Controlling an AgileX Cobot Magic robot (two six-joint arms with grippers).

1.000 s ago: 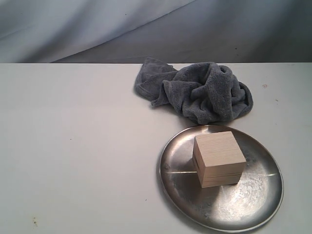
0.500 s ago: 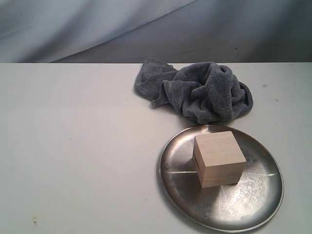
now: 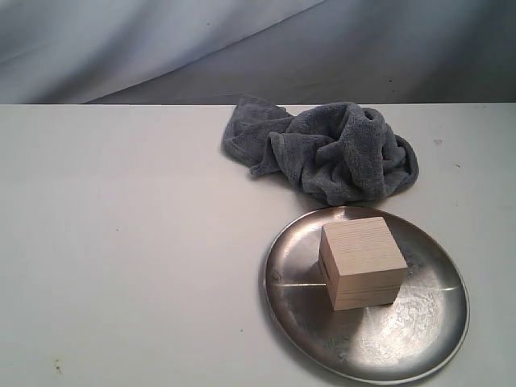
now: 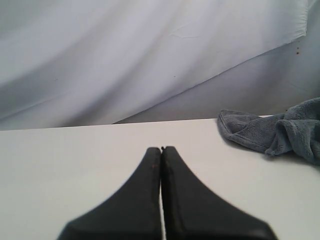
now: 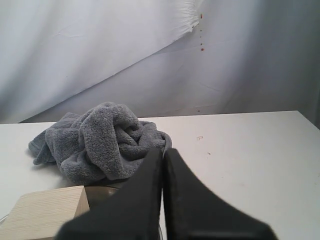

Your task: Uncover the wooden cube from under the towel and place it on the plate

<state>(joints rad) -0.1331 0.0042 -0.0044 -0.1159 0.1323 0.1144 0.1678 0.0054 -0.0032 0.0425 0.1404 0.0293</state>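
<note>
The pale wooden cube (image 3: 362, 263) stands upright on the round steel plate (image 3: 407, 343) at the front right of the table. Behind the plate the dark grey towel (image 3: 334, 151) lies crumpled in a heap, covering nothing that shows. No arm appears in the exterior view. In the left wrist view my left gripper (image 4: 161, 149) is shut with nothing in it, the towel (image 4: 280, 132) off to one side. In the right wrist view my right gripper (image 5: 163, 150) is shut and empty, with the cube (image 5: 45, 212) and the towel (image 5: 102, 140) ahead of it.
The white table (image 3: 129, 242) stretches bare to the left of the plate and towel. A grey-blue cloth backdrop (image 3: 242, 48) hangs behind the table's far edge.
</note>
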